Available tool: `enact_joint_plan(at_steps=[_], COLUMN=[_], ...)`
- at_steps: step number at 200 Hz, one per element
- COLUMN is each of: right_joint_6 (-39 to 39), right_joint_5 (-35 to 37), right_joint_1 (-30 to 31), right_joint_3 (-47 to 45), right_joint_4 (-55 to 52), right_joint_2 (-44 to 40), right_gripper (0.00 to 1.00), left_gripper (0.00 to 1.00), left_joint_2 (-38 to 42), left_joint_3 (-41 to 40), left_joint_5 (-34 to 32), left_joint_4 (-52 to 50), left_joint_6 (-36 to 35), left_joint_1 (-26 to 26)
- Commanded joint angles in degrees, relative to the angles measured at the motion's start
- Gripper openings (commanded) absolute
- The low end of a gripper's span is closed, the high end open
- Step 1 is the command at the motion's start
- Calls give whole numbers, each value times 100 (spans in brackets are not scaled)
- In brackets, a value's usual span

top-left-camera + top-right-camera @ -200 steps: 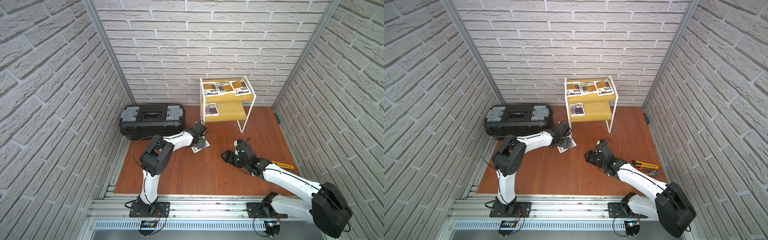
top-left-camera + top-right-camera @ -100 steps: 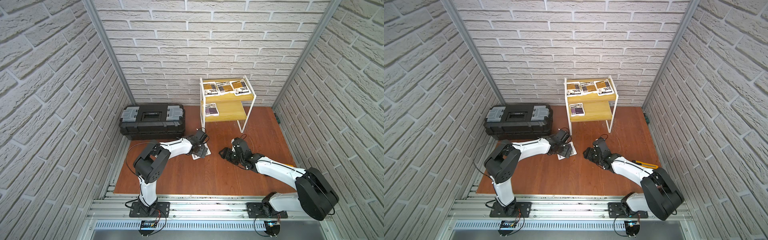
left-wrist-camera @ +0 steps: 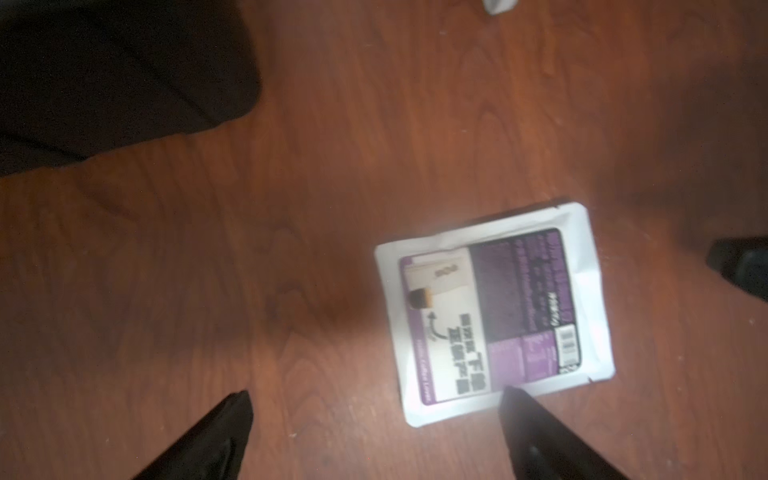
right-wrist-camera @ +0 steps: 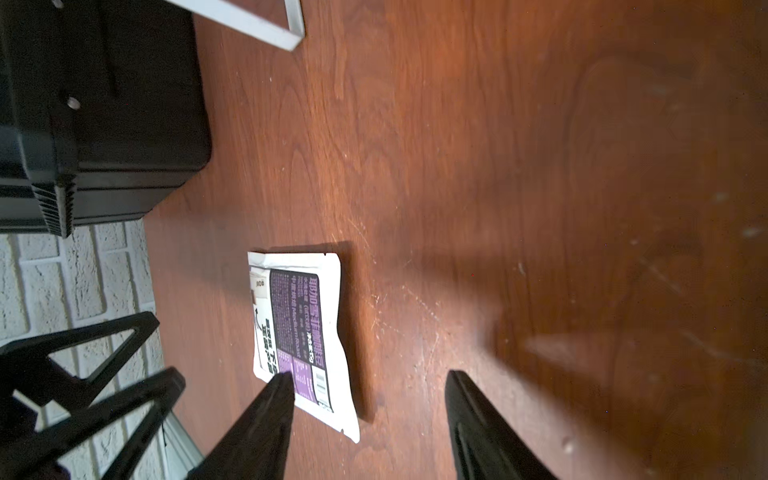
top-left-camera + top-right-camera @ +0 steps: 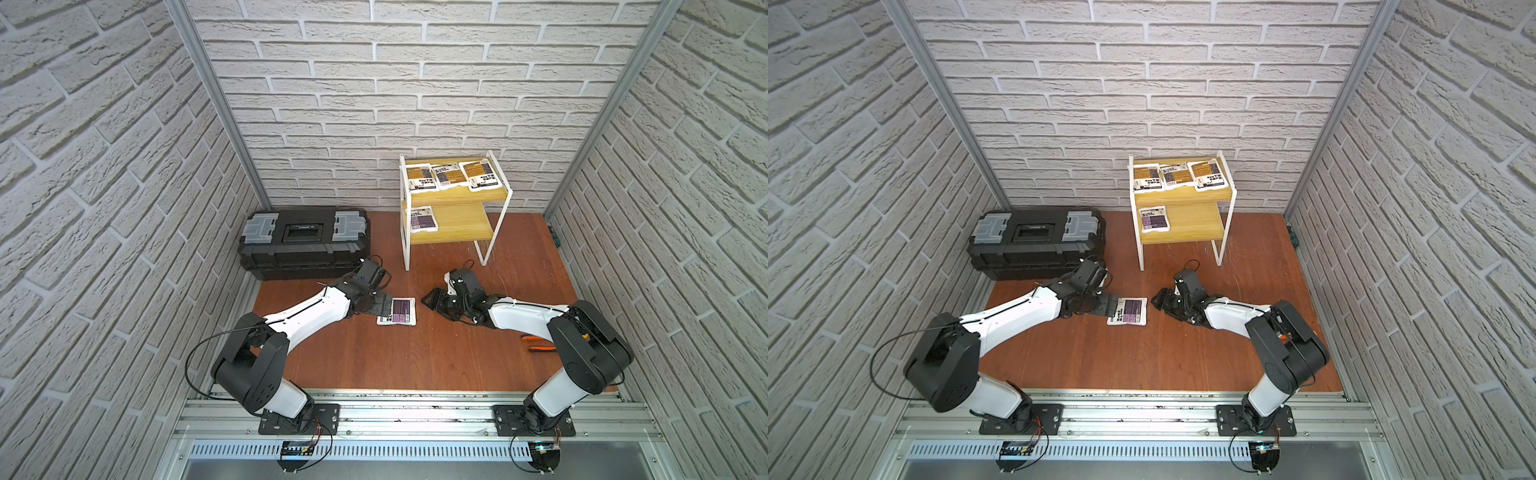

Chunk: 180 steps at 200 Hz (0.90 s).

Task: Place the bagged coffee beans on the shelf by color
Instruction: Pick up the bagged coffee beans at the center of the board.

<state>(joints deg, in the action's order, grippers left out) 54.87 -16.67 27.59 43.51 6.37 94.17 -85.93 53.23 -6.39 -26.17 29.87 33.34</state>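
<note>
On open wood floor (image 5: 415,357), purple pouch (image 5: 397,311) lies flat

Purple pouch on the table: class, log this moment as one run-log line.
purple pouch: flat on table, unheld | left gripper: open, at its edge | right gripper: open, near | shelf: partly filled

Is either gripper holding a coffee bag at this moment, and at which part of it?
Nothing is held. The purple coffee bag lies flat on the floor between the left gripper and the right gripper, and both stand open.
</note>
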Motion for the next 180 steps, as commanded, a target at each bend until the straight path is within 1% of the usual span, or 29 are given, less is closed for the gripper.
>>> enact_joint_plan(at_steps=[1,17,36,97,146,168,180], right_joint_6=[76,126,213,403,505,529,546], right_joint_5=[-375,-494,-607,-715,-888,-982,-1015], right_joint_1=[51,102,191,446,475,475,474], right_joint_3=[122,145,151,182,211,204,181], right_joint_4=[367,458,578,905,1109,1219,1280], right_joint_2=[150,294,468,906,1175,1281,1309], right_gripper=[62,62,61,60,59,56,49], left_gripper=[99,98,99,99,98,98,99], left_joint_2=[-49,-155,-291,-664,-992,-1082,-1106], left_joint_3=[-198,-288,-345,-411,-439,-458,-454], left_joint_5=[-24,32,63,182,209,207,195], left_joint_4=[-19,112,241,612,678,688,685], left_joint_6=[283,287,222,80,2,-24,-40], left_joint_1=[-163,-286,-319,-304,-230,-222,-221])
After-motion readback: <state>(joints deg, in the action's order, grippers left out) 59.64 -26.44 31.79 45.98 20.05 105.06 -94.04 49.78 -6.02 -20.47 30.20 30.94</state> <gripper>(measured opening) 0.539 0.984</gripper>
